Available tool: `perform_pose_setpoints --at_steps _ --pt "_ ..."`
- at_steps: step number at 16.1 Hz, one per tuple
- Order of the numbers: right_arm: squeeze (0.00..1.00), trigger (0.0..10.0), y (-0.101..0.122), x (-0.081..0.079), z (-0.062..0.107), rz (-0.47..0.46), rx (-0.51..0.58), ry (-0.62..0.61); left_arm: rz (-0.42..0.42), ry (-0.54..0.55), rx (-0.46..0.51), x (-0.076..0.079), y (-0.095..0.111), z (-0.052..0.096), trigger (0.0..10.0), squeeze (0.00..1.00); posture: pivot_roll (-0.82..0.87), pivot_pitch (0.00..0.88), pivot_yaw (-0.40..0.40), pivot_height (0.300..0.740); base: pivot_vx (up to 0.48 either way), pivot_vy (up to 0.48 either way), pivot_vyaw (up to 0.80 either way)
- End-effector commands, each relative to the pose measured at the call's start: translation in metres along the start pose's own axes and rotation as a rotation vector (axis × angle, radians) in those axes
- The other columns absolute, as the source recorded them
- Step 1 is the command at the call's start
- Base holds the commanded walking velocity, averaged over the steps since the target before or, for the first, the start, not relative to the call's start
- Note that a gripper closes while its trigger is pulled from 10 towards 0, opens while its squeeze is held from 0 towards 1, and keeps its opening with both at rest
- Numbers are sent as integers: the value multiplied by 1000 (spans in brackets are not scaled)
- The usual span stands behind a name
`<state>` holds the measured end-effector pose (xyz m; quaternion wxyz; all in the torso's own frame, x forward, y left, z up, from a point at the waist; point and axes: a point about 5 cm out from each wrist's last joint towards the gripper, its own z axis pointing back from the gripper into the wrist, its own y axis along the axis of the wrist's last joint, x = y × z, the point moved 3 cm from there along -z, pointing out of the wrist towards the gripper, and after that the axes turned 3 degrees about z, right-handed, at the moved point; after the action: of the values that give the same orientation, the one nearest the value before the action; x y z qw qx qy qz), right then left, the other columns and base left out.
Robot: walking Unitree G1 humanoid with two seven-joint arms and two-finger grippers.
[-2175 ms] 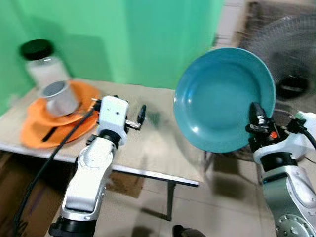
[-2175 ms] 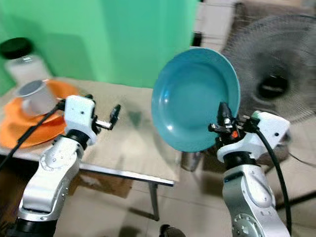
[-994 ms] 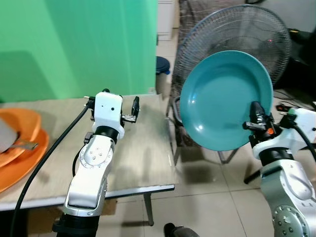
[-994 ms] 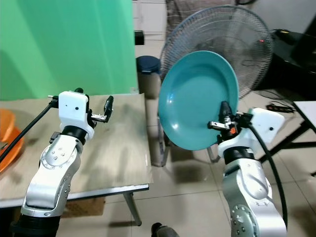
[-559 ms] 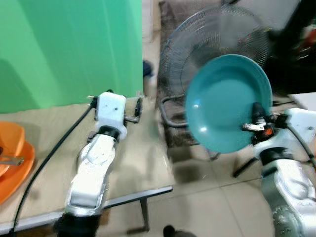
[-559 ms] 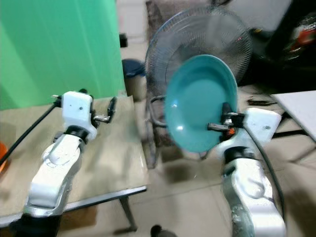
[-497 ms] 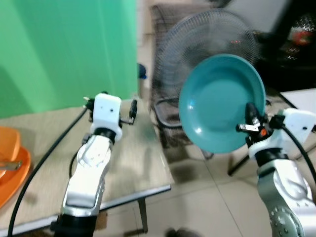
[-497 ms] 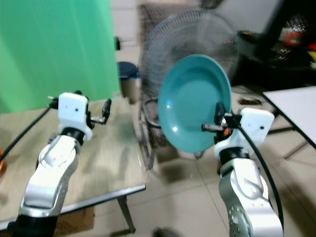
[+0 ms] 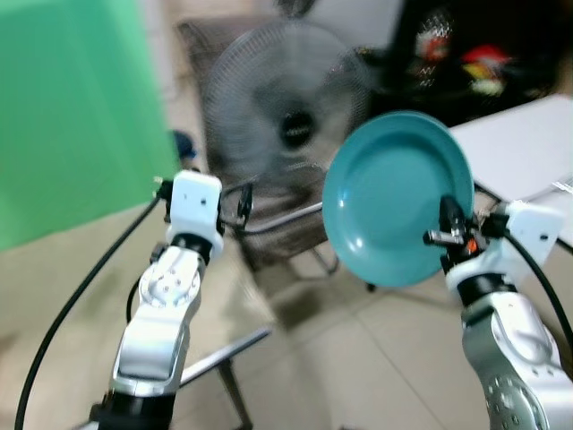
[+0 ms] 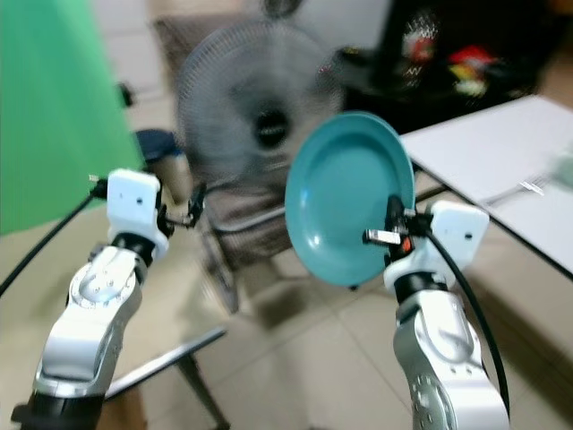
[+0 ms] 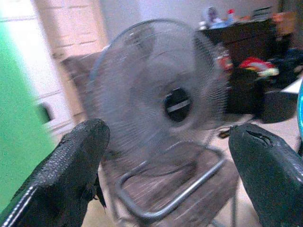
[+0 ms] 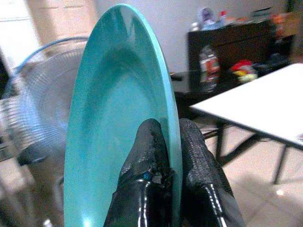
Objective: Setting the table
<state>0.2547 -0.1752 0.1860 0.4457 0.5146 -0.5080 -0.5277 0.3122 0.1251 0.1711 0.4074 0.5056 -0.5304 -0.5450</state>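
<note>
A teal plate [image 9: 397, 197] stands upright in the air at the right, its hollow face turned toward me. My right gripper [image 9: 445, 215] is shut on the plate's lower right rim; in the right wrist view one black finger [image 12: 147, 156] presses the front of the plate [image 12: 118, 123] and the other the back. My left gripper [image 9: 242, 202] is held up at chest height on the left, open and empty, its two fingers [image 11: 71, 161] wide apart in the left wrist view. A white table [image 10: 483, 148] shows at the far right.
A standing fan [image 9: 286, 134] on a metal stand is straight ahead, behind the plate. The green wall [image 9: 72, 116] and a beige table top [image 9: 54, 296] are at the left. Dark furniture with clutter [image 9: 466, 63] lines the back. Tiled floor [image 9: 358, 367] lies below.
The whole view has swung right: the orange plates and most of the green wall have left the picture, and the white table has come in. The plate stays gripped.
</note>
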Motion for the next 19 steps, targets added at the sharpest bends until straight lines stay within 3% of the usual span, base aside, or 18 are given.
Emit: perform_pose_setpoints --at_steps 1,5,12,19 --pt "0 10000 9 3 0 3 33 -7 -3 -25 12 6 3 -3 10000 0 -23 0 9 740 0 0 -788" --pt "0 10000 4 10 -1 17 9 -47 11 -38 20 5 4 -3 10000 0 -14 0 1 740 131 0 -788" --pt "0 10000 4 5 -4 7 12 -21 16 -32 16 0 2 -2 10000 0 0 0 0 740 349 0 -750" --pt "0 10000 -1 -2 -5 -39 -2 36 -8 -31 -3 -8 -3 2 10000 0 9 0 0 740 388 0 0"
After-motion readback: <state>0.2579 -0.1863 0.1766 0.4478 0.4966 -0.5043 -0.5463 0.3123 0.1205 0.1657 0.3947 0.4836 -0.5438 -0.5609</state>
